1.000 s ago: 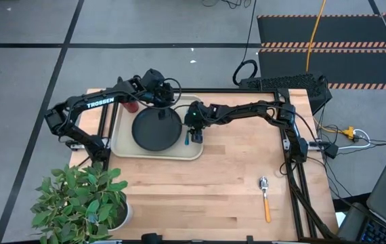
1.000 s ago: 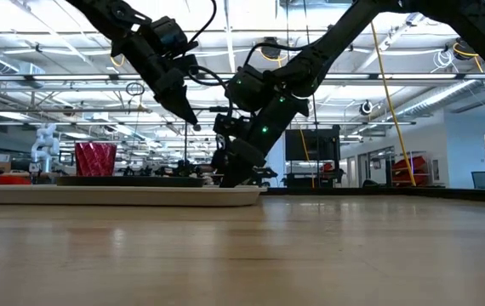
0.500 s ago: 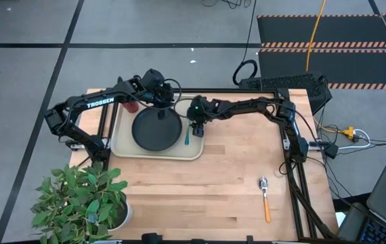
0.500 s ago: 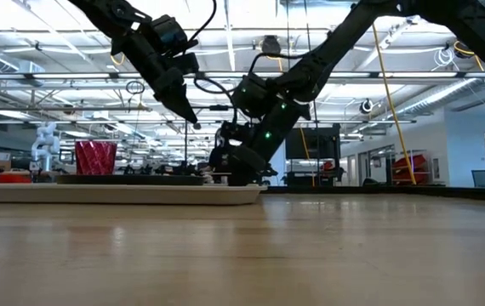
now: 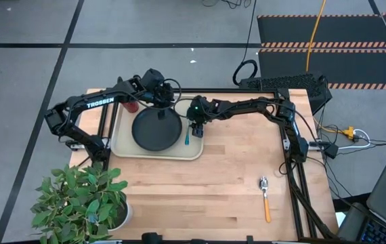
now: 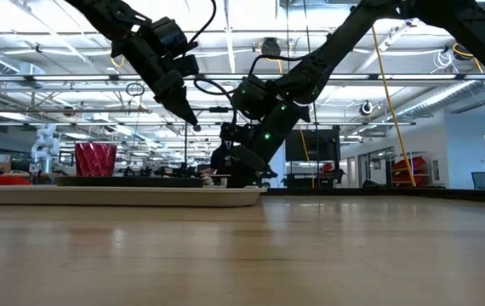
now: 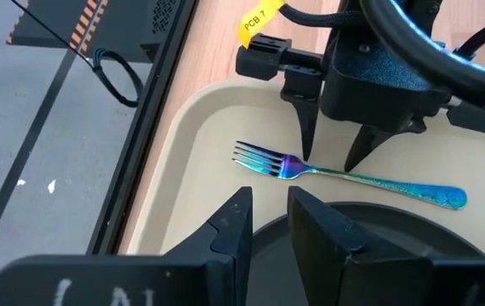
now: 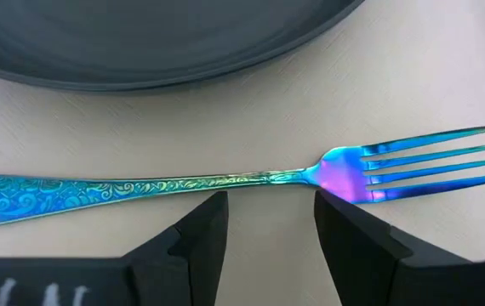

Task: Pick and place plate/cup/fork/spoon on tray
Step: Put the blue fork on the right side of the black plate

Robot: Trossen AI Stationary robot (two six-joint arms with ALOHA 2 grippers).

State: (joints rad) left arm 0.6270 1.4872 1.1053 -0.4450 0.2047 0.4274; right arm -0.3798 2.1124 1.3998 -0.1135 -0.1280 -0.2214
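Observation:
The beige tray (image 5: 122, 140) holds the black plate (image 5: 156, 130) and, at its far left corner, the dark red cup (image 6: 95, 159), partly hidden by my left arm. The blue fork (image 7: 353, 176) lies flat on the tray's floor right of the plate, tines toward the far edge. My right gripper (image 8: 264, 225) is open and low over the fork's neck, its fingertips just short of the fork and clear of it. My left gripper (image 7: 268, 212) hangs open above the plate's far rim, with nothing between its fingers. The spoon (image 5: 265, 198) lies on the table at the near right.
A potted plant (image 5: 84, 200) stands at the table's near left corner. Black frame rails run along the left, far and right edges. Bare wood lies between the tray and the spoon.
My right gripper has shifted a little toward the table's far right and sunk slightly, staying open. The fork stays flat on the tray and shows more fully beside the gripper now.

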